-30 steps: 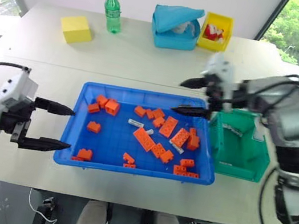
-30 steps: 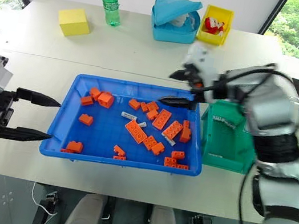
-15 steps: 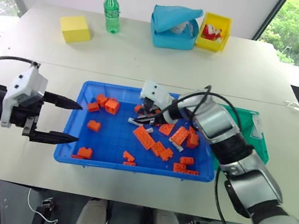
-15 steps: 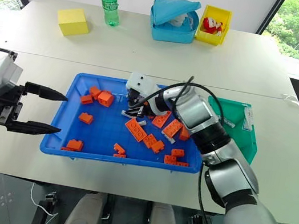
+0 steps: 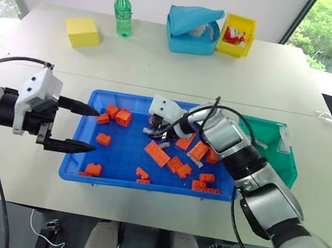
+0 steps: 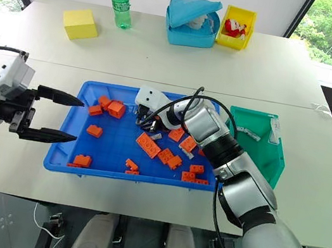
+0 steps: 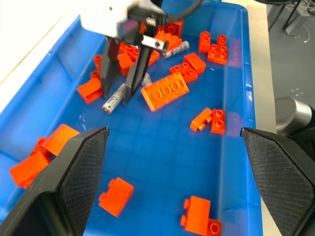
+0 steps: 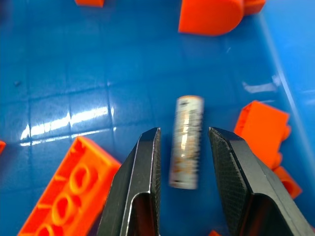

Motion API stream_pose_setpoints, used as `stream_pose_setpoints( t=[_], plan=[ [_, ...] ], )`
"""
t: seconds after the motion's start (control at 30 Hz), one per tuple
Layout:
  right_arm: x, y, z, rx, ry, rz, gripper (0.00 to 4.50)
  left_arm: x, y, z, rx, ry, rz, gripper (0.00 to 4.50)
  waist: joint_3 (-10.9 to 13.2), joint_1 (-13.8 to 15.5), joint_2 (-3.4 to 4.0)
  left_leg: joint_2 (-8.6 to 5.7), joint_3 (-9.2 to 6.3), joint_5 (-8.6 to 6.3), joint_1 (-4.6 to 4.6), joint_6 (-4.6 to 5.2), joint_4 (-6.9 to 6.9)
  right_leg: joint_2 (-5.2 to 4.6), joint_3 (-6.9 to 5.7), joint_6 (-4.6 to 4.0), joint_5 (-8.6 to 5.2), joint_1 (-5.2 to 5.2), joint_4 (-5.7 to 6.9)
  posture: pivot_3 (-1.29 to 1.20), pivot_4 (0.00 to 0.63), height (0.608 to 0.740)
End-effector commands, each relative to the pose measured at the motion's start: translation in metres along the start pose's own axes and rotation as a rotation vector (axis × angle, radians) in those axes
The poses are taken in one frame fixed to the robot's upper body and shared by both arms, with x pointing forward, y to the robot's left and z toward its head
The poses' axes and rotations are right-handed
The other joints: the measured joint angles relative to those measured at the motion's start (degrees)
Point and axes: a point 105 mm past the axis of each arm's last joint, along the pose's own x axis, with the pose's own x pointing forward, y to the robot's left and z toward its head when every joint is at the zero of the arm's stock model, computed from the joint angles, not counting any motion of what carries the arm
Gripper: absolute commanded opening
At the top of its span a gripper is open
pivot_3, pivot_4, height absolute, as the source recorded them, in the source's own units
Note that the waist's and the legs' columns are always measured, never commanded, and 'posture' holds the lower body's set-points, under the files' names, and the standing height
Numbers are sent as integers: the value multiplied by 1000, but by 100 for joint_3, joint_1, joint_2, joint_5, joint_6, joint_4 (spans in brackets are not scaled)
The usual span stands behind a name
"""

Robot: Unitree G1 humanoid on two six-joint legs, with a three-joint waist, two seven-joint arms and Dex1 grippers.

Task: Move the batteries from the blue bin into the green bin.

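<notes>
My right gripper [image 8: 180, 162] has its fingers apart around the small grey battery [image 8: 186, 141] near twelve o'clock in the big blue plastic tray [image 5: 120, 174]; an off-centre squeeze might let it roll away.

Batteries [image 7: 114, 100] at least four; blue bin [image 5: 121, 166] one; green bin [image 5: 278, 160] one; bottle [image 5: 124, 12] one.

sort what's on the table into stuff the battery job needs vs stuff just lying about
Job:
- batteries
- blue bin
- green bin
- right hand, its fingers on either side of a battery

Lying about:
- orange bricks
- yellow block
- green bottle
- light-blue box
- yellow bin
</notes>
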Motion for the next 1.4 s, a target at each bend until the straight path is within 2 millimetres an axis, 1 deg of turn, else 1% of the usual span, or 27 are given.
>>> stream_pose_setpoints(
  t=[0.03,0.07,0.13,0.2,0.23,0.33,0.4,0.47,0.5,0.53,0.6,0.63,0.67,0.73,0.8,0.87,0.93,0.97,1.03,1.07,1.1,1.13,1.2,1.27,1.3,1.33,1.4],
  plan=[
    [6,1,1,-30,4,-2,1551,0,3,5,19,-12,5,4500,-1,-3,-1,0,1,0,1,0,0,0,1,0,0,0,1,0,150,736],
    [6,1,0,-29,5,0,1551,0,3,5,19,-13,5,4500,-2,0,-3,0,0,0,3,0,0,0,0,0,0,3,1,0,150,736],
    [7,0,0,-26,0,-3,1006,1,4,6,20,-14,3,4500,-2,-1,-4,0,-1,0,7,0,0,0,0,0,0,7,2,0,150,736],
    [4,-1,4,-16,-22,-1,197,1,4,6,21,-17,1,4500,-3,1,-4,0,0,0,13,0,0,0,1,0,0,12,2,0,150,736],
    [0,-1,7,-8,-38,1,42,2,5,6,20,-18,-1,4500,-3,2,-5,0,-1,0,14,0,0,0,0,0,0,13,2,0,150,736],
    [-19,-8,21,41,-102,-20,46,4,4,5,14,-25,-11,4500,-3,12,-4,0,0,0,13,0,0,0,0,0,0,12,2,0,150,736],
    [-48,-15,31,81,-160,-47,46,8,3,5,8,-41,-20,4500,-2,33,-3,0,0,0,10,0,0,-1,0,0,0,11,1,0,150,736],
    [-90,-25,35,141,-225,-105,46,14,2,6,1,-61,-29,4500,0,64,-1,-1,-2,0,5,0,1,-2,-2,0,0,10,0,0,150,736],
    [-107,-28,34,168,-244,-133,46,16,1,6,-1,-68,-31,4500,-1,72,-3,-3,-3,0,1,0,2,-6,-3,1,0,8,-1,0,150,736],
    [-127,-32,28,205,-253,-171,46,18,1,5,-4,-73,-34,4500,-1,75,-3,-3,-3,0,1,0,2,-6,-3,1,0,9,-3,0,150,736],
    [-167,-39,7,282,-242,-268,46,22,3,4,-10,-84,-38,4500,-2,110,-5,-3,-3,0,1,0,2,-6,-4,1,0,10,-8,0,150,736],
    [-186,-41,-8,317,-222,-330,46,25,3,3,-15,-92,-42,4500,-3,129,-5,-3,-3,0,2,0,1,-4,-4,1,0,12,-11,0,150,736],
    [-198,-41,-19,340,-203,-374,46,26,4,3,-18,-97,-46,4500,-3,160,-6,-3,-3,0,2,0,0,-4,-5,1,0,11,-13,0,150,736],
    [-224,-36,-48,395,-141,-460,46,30,5,2,-18,-104,-57,4500,-4,162,-8,-3,-2,-1,8,1,-4,-2,-5,0,-1,14,-15,0,150,736],
    [-242,-29,-72,448,-94,-514,46,34,7,3,-16,-110,-63,4500,-4,160,-8,-3,-2,-1,9,1,-6,-2,-4,1,-1,14,-16,0,150,736],
    [-253,-23,-92,507,-57,-565,46,37,9,4,-13,-118,-69,4500,-2,128,-4,-3,2,-1,11,1,-5,-2,2,1,-1,12,-16,0,150,736],
    [-253,-15,-108,556,-40,-578,46,39,12,6,-8,-124,-77,4500,-2,62,-4,-3,2,-1,15,1,-4,1,6,2,0,14,-14,0,150,736],
    [-251,-12,-112,573,-39,-573,46,40,13,6,-6,-125,-80,4500,-2,37,-4,-3,2,-1,16,1,-4,1,6,2,0,14,-11,0,150,736],
    [-244,-5,-118,577,-24,-557,1085,42,15,7,-1,-127,-85,4500,-2,2,-5,-2,-1,-1,28,1,-4,4,7,2,0,22,-10,0,150,736],
    [-240,-4,-121,565,-9,-555,1444,43,16,8,3,-128,-88,4500,-2,-9,-5,-2,-1,0,29,2,-5,5,8,2,0,23,-9,0,150,736],
    [-238,-3,-122,548,3,-558,2055,44,17,9,5,-129,-90,4500,-2,-10,-5,-2,-1,0,30,2,-5,5,10,2,-1,23,-8,0,150,736],
    [-237,-4,-121,532,8,-557,2436,44,17,10,9,-131,-92,4500,-2,-8,-4,-2,-1,-1,31,2,-5,5,11,3,-1,23,-8,0,150,736],
    [-238,-10,-109,476,-9,-544,3532,45,16,12,16,-133,-99,4500,-2,-5,-4,-3,0,0,30,1,-5,5,12,3,-1,23,-8,0,150,736],
    [-237,-18,-87,429,-72,-517,3532,44,16,14,20,-134,-102,4500,1,-18,-1,-3,2,0,30,1,-4,5,15,3,-1,22,-7,0,150,736],
    [-233,-20,-73,404,-105,-489,3532,44,16,14,22,-134,-102,4500,1,-22,-1,-3,3,-1,29,1,-4,5,17,3,-1,19,-7,0,150,736],
    [-230,-21,-64,388,-123,-469,3532,44,15,15,23,-134,-102,4500,1,-22,-1,-2,2,-1,31,1,-5,7,17,2,-1,19,-5,0,150,736],
    [-212,-16,-36,362,-184,-349,3532,42,15,15,23,-131,-97,4500,-1,-5,-3,-1,-5,-1,30,2,-7,10,15,1,-2,20,-5,0,150,736]
  ],
)
